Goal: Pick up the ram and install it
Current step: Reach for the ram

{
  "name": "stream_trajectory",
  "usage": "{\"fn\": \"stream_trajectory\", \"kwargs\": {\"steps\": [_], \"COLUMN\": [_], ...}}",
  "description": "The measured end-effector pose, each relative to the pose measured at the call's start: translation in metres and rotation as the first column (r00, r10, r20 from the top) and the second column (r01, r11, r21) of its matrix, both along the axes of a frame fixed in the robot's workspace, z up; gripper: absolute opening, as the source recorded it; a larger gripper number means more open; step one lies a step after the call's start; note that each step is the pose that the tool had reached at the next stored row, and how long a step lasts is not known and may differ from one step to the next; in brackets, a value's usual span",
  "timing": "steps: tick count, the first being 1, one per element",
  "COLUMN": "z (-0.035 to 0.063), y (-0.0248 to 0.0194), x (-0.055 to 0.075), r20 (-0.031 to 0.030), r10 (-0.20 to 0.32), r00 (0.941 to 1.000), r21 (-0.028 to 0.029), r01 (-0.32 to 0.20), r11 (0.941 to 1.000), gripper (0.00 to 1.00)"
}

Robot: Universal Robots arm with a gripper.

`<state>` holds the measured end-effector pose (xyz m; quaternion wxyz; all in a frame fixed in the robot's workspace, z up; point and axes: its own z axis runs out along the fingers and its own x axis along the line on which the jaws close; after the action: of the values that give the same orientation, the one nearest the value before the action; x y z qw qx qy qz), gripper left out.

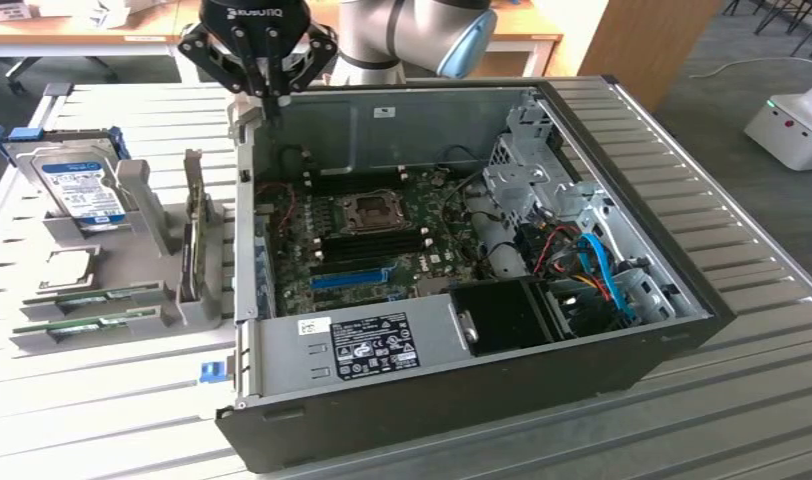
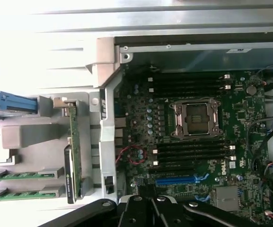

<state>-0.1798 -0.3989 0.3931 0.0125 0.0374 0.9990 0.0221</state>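
The black claw point(image 1: 263, 98) hung pinched shut over the steel case's point(image 1: 513, 390) corner; thin green ram point(image 1: 97, 295) lay in a grey rack point(image 1: 33, 338)

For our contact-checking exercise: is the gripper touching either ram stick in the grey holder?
Apart. The exterior view shows the gripper above the computer case's corner, with both ram sticks lying well clear in the grey holder.
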Motion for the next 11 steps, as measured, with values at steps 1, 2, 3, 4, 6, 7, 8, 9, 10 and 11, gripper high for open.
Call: {"fn": "stream_trajectory", "kwargs": {"steps": [1,2,3,4,6,7,8,9,10,11], "z": [0.0,0.0,0.0,-0.0001,-0.0001,-0.0001,-0.0001,-0.0001,-0.0002,-0.0002], "y": [0.0,0.0,0.0,0.0,0.0,0.0,0.0,0.0,0.0,0.0], "x": [-0.002,-0.003,-0.005,-0.006,-0.01,-0.011,-0.013,-0.014,-0.016,-0.018], "r20": [0.0001,0.0,0.0,0.0,0.0,0.0,0.0,0.0,0.0,0.0], "r10": [0.0,0.0,0.0,0.0,0.0,0.0,0.0,0.0,0.0,0.0], "r00": [1.0,1.0,1.0,1.0,1.0,1.0,1.0,1.0,1.0,1.0], "r21": [0.0,0.0,0.0,0.0,0.0,0.0,0.0,-0.0001,0.0,0.0], "r01": [0.0,0.0,0.0,0.0,0.0,0.0,0.0,0.0,0.0,0.0], "r11": [1.0,1.0,1.0,1.0,1.0,1.0,1.0,1.0,1.0,1.0], "gripper": [0.11,0.11,0.11,0.11,0.11,0.11,0.11,0.11,0.11,0.11]}}
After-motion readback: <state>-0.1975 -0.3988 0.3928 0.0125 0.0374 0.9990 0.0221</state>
